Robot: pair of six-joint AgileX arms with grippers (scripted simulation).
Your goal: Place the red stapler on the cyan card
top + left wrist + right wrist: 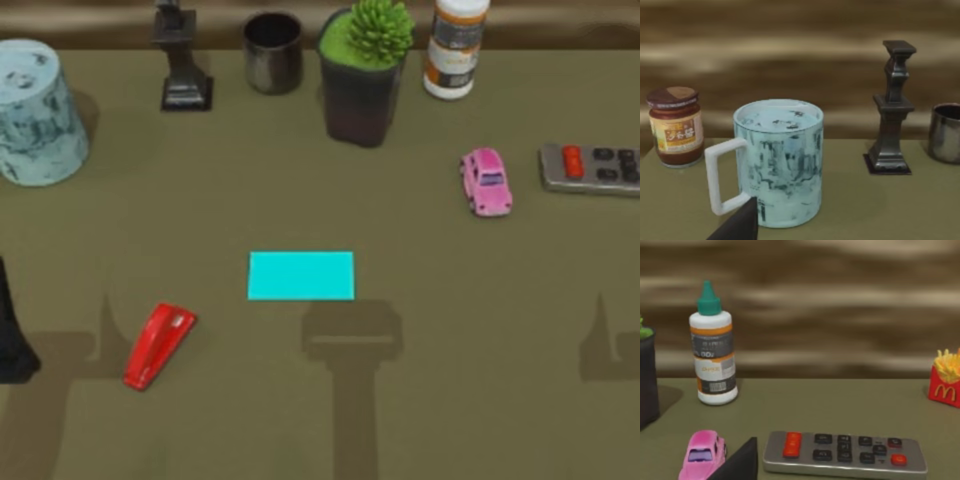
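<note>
- The left arm (12,335) sits parked at the table's left edge; I cannot tell how its gripper stands.
- The red stapler (158,345) lies flat and tilted on the table, left of and slightly nearer than the cyan card (301,276), apart from it.
- The card lies bare at the table's middle.
- The right arm is out of the top view.

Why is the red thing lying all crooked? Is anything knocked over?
Nothing is knocked over or spilled. The red stapler just lies slanted on the table, apart from the cyan card. Mug, bottle and plant pot stand upright.
</note>
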